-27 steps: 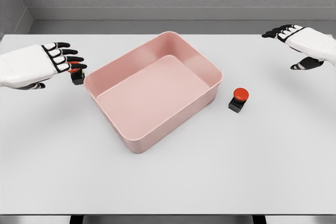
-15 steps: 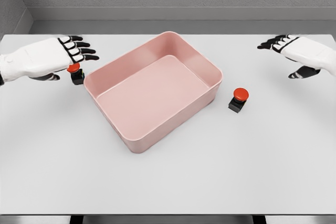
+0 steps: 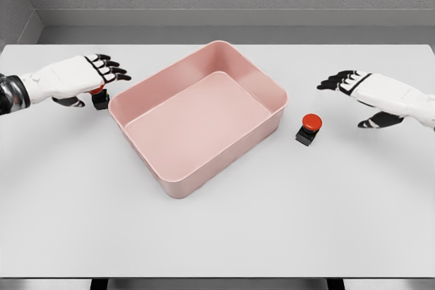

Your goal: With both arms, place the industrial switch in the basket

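Clearly visible, one switch (image 3: 309, 129) sits on the bench (image 3: 326, 215) just to the right of the basket (image 3: 197, 123): a small black box topped by a round red button. It looks rigid and light, a hard plastic part that should not deform or break under a firm pinch. The domed button is likely slick, so the flat black sides of the box seem the safer place to take hold, fingers on opposite faces.

A second switch (image 3: 100, 98) of the same kind stands just left of the basket, partly hidden under the left robot hand (image 3: 85, 76), which hovers over it with fingers spread and grips nothing.

The right robot hand (image 3: 363, 89) floats to the right of the first switch, near but apart from it, fingers extended and empty.

The basket is a pink, shallow, rectangular tub with rounded corners, set at an angle in the middle of the pale bench. Nothing lies inside it.
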`<state>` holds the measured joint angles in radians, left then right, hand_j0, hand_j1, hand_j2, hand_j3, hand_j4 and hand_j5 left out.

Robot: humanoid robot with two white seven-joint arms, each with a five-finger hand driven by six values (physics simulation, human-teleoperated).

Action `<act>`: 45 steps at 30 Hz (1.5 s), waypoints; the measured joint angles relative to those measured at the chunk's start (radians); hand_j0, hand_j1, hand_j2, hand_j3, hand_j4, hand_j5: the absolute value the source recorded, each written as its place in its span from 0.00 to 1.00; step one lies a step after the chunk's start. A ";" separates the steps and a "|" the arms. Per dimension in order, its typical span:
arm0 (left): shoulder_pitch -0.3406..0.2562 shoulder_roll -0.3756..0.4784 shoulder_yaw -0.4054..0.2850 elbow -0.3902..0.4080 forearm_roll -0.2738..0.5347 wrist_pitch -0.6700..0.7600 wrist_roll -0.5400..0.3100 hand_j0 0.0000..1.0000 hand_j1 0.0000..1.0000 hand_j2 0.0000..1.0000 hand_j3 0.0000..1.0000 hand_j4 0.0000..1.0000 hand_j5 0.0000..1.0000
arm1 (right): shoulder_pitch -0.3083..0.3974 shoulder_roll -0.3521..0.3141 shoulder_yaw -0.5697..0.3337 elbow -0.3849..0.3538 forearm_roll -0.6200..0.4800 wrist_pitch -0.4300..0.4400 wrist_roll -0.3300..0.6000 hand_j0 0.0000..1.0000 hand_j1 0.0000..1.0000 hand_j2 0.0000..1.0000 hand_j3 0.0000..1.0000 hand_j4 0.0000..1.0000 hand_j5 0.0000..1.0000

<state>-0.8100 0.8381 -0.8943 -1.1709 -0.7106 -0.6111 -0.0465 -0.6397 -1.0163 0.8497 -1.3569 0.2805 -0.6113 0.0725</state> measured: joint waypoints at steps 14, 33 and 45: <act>-0.021 -0.049 -0.007 0.133 -0.002 0.000 0.001 1.00 1.00 1.00 1.00 1.00 1.00 | 0.074 -0.046 -0.017 -0.163 -0.089 0.012 0.000 1.00 1.00 1.00 1.00 1.00 1.00; -0.018 -0.074 -0.007 0.176 -0.013 0.000 0.009 0.44 0.44 0.44 0.44 0.44 0.44 | 0.077 -0.015 -0.013 -0.189 -0.088 0.198 0.052 1.00 1.00 1.00 1.00 1.00 1.00; -0.067 -0.056 0.003 0.144 0.004 0.001 0.010 0.38 0.38 0.38 0.38 0.38 0.38 | 0.066 0.037 -0.012 -0.188 -0.066 0.288 0.110 0.94 0.94 0.94 0.94 0.94 0.94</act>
<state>-0.8774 0.7816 -0.8914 -1.0274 -0.7070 -0.6102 -0.0362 -0.5737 -0.9790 0.8379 -1.5445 0.2141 -0.3233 0.1826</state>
